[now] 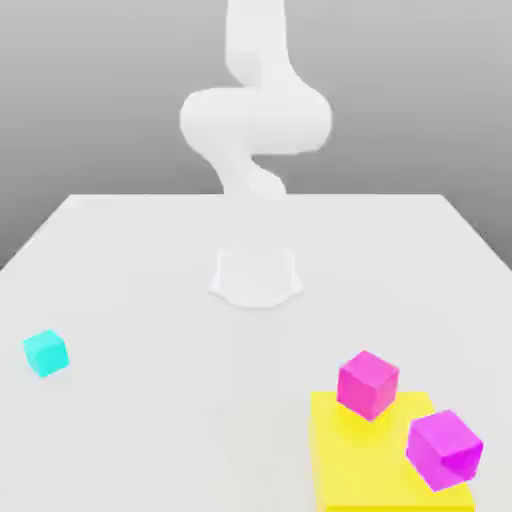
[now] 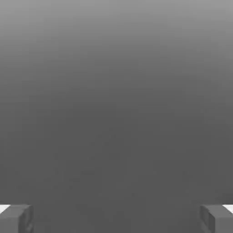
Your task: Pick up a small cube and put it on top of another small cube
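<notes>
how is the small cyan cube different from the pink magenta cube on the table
The small plain cyan cube lies alone on the bare white table, toward the exterior view's left; the pink-magenta cube lies toward the right, on the edge of a flat yellow square. The cyan cube looks smaller than the pink-magenta cube. They differ in colour. Both are plain cubes, and neither is held.

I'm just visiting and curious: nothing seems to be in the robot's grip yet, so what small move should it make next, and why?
Probably swing the arm toward the exterior view's left and lower over the cyan cube. That cube sits alone on the table, far from both magenta cubes, and the gripper has its jaws wide apart with nothing between them.
</notes>
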You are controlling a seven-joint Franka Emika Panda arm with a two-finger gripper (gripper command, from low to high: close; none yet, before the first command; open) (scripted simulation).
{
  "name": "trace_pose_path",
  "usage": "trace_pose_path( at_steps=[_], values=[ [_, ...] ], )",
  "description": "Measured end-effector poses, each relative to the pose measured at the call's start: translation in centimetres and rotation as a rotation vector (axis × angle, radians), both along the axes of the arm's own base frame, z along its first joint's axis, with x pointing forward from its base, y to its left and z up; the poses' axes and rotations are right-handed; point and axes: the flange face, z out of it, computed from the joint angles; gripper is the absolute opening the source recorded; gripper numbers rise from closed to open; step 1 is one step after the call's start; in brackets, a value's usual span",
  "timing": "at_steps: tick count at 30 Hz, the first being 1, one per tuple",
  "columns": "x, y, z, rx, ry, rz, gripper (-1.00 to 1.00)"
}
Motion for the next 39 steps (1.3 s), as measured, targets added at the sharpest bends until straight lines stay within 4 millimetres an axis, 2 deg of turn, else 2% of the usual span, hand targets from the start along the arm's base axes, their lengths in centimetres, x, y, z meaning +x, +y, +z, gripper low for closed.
trace_pose_path(
  at_steps=[2,5,7,10,14,17,18,21,22,24,28,29,35,39],
  values=[
    [2.1,-3.6,-4.3,0.002,0.068,-0.066,0.00],
    [3.6,-9.0,-10.7,0.016,0.165,-0.159,0.00],
    [3.7,-12.6,-15.0,0.030,0.227,-0.219,0.00],
    [2.6,-17.7,-21.6,0.062,0.320,-0.309,0.00],
    [-1.2,-23.6,-30.4,0.121,0.438,-0.425,0.00],
    [-5.4,-26.9,-36.6,0.177,0.524,-0.510,0.00],
    [-7.7,-28.3,-38.7,0.204,0.550,-0.557,0.00],
    [-12.7,-29.7,-44.4,0.272,0.629,-0.630,0.00],
    [-13.9,-29.7,-46.0,0.289,0.648,-0.643,0.00],
    [-14.7,-29.8,-48.4,0.299,0.663,-0.652,0.00],
    [-15.0,-29.8,-52.7,0.302,0.669,-0.655,0.00],
    [-15.0,-29.7,-53.4,0.303,0.668,-0.655,-1.00],
    [-15.1,-29.7,-53.7,0.305,0.669,-0.655,-1.00],
    [-15.0,-29.8,-50.8,0.304,0.669,-0.655,-1.00]
  ],
)
